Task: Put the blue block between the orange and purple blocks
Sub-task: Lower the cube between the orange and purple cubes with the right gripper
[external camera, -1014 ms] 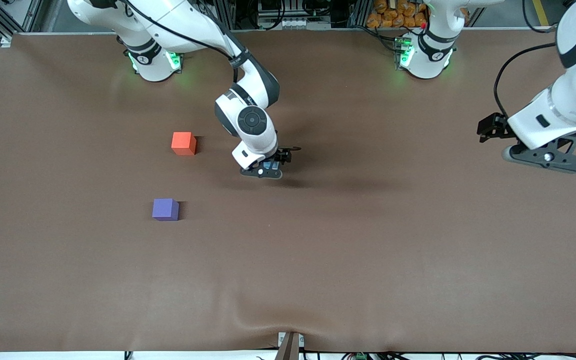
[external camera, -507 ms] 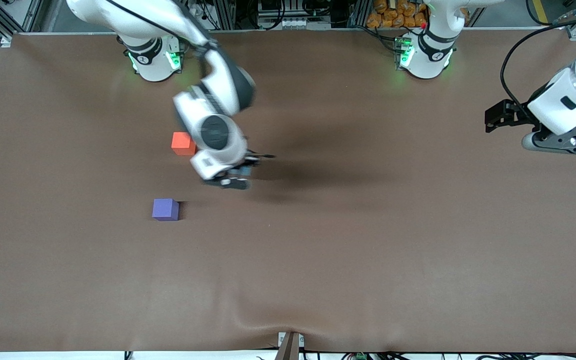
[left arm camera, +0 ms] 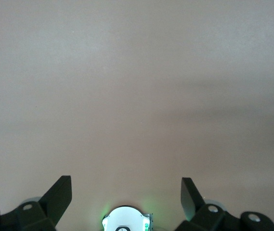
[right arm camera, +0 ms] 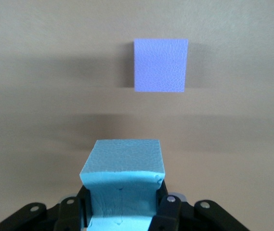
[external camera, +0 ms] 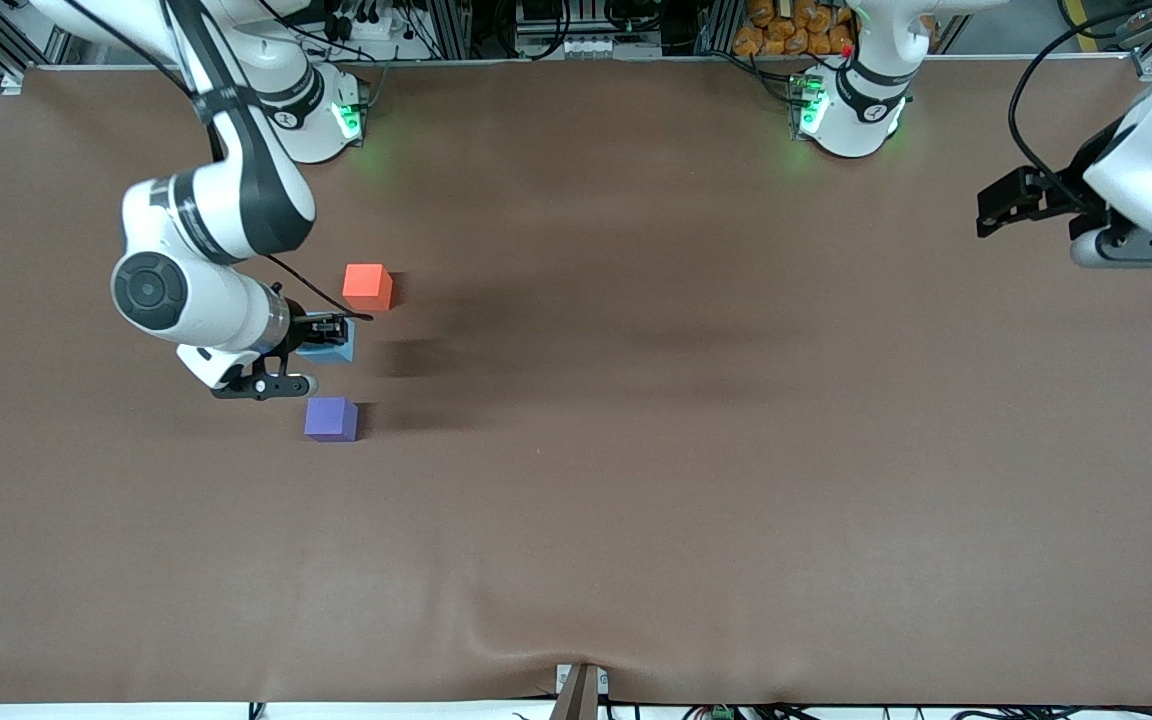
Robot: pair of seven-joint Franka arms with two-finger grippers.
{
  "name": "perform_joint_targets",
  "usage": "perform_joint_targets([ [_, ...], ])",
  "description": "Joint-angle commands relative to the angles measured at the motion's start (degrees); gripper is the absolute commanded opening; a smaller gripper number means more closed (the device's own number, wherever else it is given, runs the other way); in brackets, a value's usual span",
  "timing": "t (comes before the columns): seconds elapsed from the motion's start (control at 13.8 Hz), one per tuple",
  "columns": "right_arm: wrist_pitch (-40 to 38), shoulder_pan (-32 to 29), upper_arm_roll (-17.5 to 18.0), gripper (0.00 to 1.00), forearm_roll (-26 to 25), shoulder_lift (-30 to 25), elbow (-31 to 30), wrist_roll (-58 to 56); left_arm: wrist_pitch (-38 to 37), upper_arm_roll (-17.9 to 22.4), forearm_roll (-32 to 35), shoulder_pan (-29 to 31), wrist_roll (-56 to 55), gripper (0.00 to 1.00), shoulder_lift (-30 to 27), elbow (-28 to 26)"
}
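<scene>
A brown mat covers the table [external camera: 636,520], and along its top edge we see the two arm bases with their green lights. On the mat toward the right arm's end sit the orange block [external camera: 368,286] and, nearer to the front camera, the purple block [external camera: 331,418], well apart from one another.

We find the right gripper [external camera: 321,340] over the gap between those two cubes, its fingers clamped on the blue block [external camera: 329,345]. In the right wrist view the blue block [right arm camera: 123,180] sits squeezed between the dark fingers [right arm camera: 168,211], with the purple block [right arm camera: 161,65] lying on the mat apart from it. The blue block does not touch the mat yet.

The left gripper [external camera: 1126,235] waits in the air over the left arm's end of the table. In the left wrist view its fingers [left arm camera: 59,195] stand wide apart, with bare mat and a white arm base between them.
</scene>
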Motion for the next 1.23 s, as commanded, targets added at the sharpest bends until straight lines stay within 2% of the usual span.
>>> perform_joint_targets([
  [0.0,8.10,-1.22,0.61,0.00,-0.75,-2.18,-7.38,-2.55,0.66,0.00,-0.96,1.21,2.37,1.00,-2.00,-2.40],
  [0.14,12.85,-2.09,0.61,0.00,-0.75,-1.22,-9.76,-2.55,0.75,0.09,-0.87,2.01,6.35,1.00,-1.91,-2.32],
  [0.58,18.40,-1.75,0.61,0.00,-0.31,2.91,-11.08,-1.76,1.62,-0.17,0.80,1.92,6.18,1.00,-1.47,-2.14],
  [0.94,18.41,-1.66,0.70,0.00,0.47,3.88,-12.40,1.74,6.80,-1.48,4.57,1.83,6.17,1.00,-2.70,-4.69],
  [1.16,19.02,-0.69,0.79,0.00,0.57,4.23,-12.40,4.39,6.12,-1.67,5.19,1.92,10.81,1.00,-2.61,-4.51],
])
